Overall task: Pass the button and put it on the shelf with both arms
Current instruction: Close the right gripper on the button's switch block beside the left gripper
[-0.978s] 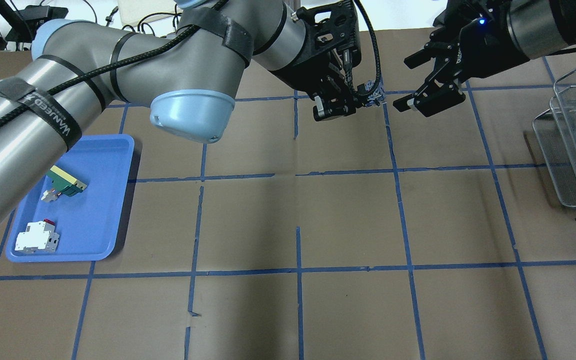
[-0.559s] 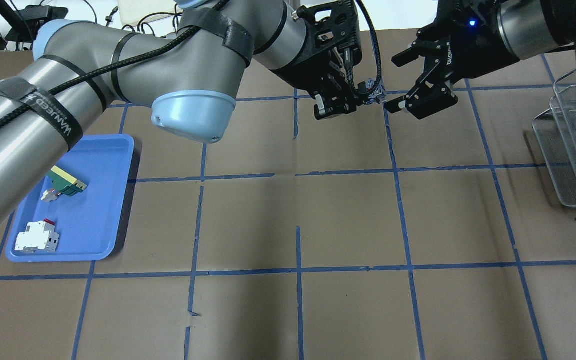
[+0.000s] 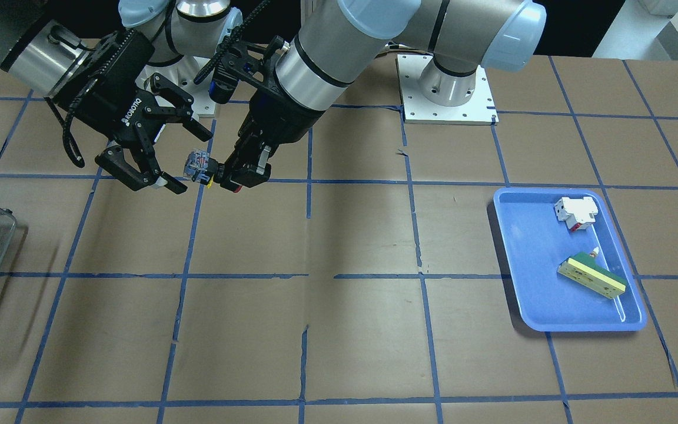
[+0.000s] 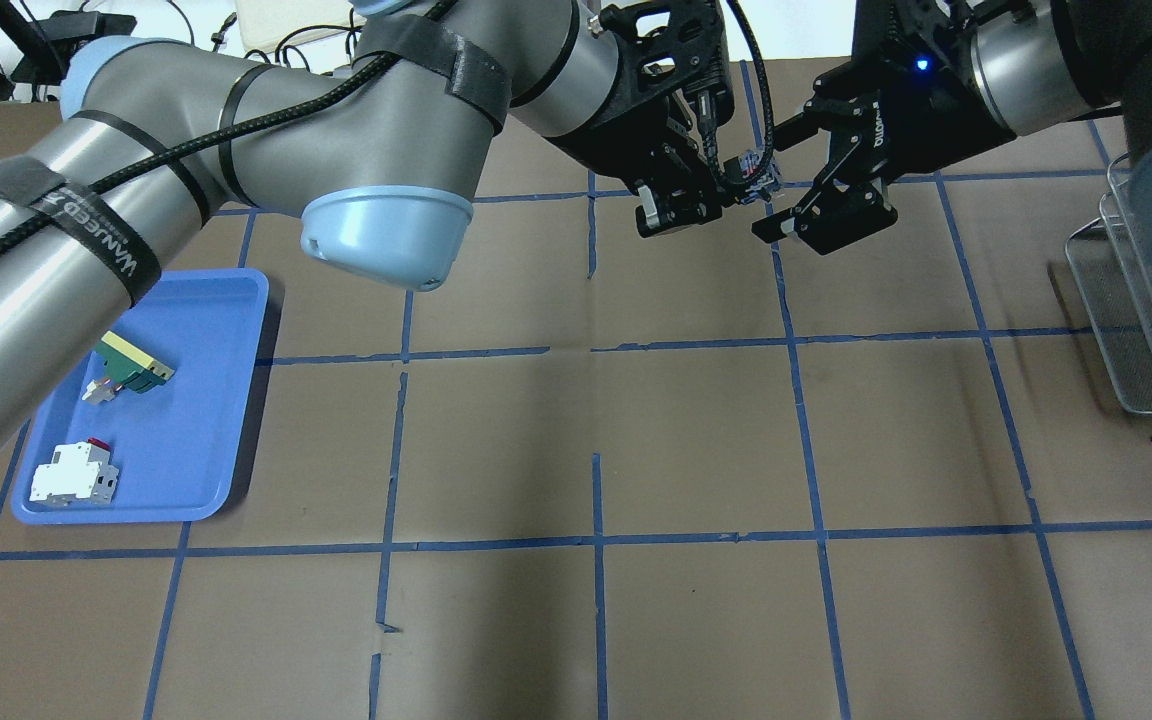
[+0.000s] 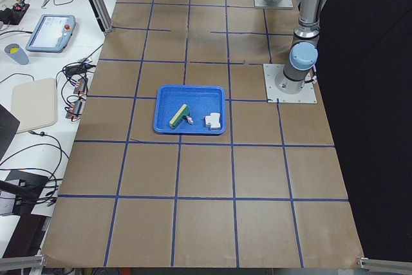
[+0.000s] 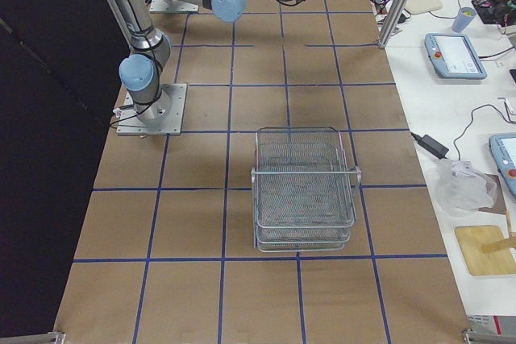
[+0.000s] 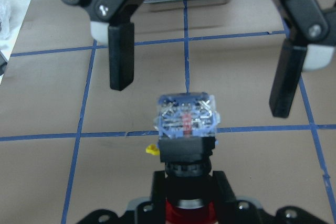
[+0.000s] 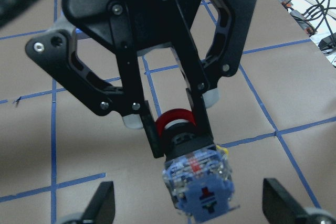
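Note:
My left gripper (image 4: pixel 696 195) is shut on the black collar of the button (image 4: pixel 751 170) and holds it in the air over the far middle of the table. The red head sits between its fingers and the clear bluish block (image 7: pixel 186 121) points at my right gripper (image 4: pixel 776 178). The right gripper is open, with a fingertip (image 7: pixel 121 72) on either side of the block's end, not touching it. In the front-facing view the button (image 3: pixel 199 165) sits between the left gripper (image 3: pixel 239 174) and the right gripper (image 3: pixel 190 162). The wire-mesh shelf (image 4: pixel 1146 300) stands at the right edge.
A blue tray (image 4: pixel 226 400) at the left holds a white-and-red block (image 4: pixel 74 475) and a green-and-cream bar (image 4: pixel 134 362). The shelf (image 6: pixel 305 191) stands on the brown table with its blue tape grid. The left arm's elbow hangs over the table left of centre.
My right gripper has moved left to the button, still open, and its fingers now flank the clear block. The left gripper has shifted the button slightly up and to the right.

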Tool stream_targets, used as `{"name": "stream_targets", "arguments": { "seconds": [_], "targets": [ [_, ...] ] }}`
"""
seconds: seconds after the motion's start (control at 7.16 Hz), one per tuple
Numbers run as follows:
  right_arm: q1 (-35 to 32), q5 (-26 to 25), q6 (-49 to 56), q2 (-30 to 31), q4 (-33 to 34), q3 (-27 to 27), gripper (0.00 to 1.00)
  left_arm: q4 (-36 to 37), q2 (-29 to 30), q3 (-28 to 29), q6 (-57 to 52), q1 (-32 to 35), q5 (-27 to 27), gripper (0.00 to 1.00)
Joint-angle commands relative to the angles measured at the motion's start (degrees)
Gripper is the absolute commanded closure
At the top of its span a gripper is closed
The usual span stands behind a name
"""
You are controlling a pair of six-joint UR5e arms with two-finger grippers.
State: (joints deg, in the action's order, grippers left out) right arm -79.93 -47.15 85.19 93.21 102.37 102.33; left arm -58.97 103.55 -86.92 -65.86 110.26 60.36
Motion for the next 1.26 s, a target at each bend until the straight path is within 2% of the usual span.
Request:
{"name": "stream_targets", "arguments": {
  "seconds": [0.0, 0.42, 0.56, 0.7, 0.84, 0.98, 1.12],
  "targets": [
    [-0.1, 0.4, 0.1, 0.2, 0.5, 0.5, 0.0, 0.0, 0.0, -0.1, 0.3, 0.4, 0.2, 1.0],
    [-0.1, 1.4, 0.0, 0.3, 0.6, 0.6, 0.0, 0.1, 0.2, 0.0, 0.4, 0.4, 0.3, 1.0],
    [-0.1, 1.4, 0.0, 0.2, 0.5, 0.6, 0.06, 0.1, 0.1, 0.0, 0.4, 0.4, 0.3, 1.0],
    [-0.1, 1.3, 0.0, 0.2, 0.5, 0.6, 0.32, 0.1, -0.1, 0.0, 0.4, 0.4, 0.2, 1.0],
    [-0.1, 1.3, 0.1, 0.3, 0.5, 0.5, 0.67, 0.1, -0.4, -0.1, 0.4, 0.4, 0.1, 1.0],
    [-0.1, 1.3, 0.1, 0.3, 0.5, 0.4, 0.96, 0.1, -0.4, -0.1, 0.3, 0.4, 0.1, 1.0],
    [-0.1, 1.2, 0.1, 0.3, 0.6, 0.4, 1.0, 0.4, -0.4, -0.1, 0.3, 0.4, 0.1, 1.0]
  ]
}}
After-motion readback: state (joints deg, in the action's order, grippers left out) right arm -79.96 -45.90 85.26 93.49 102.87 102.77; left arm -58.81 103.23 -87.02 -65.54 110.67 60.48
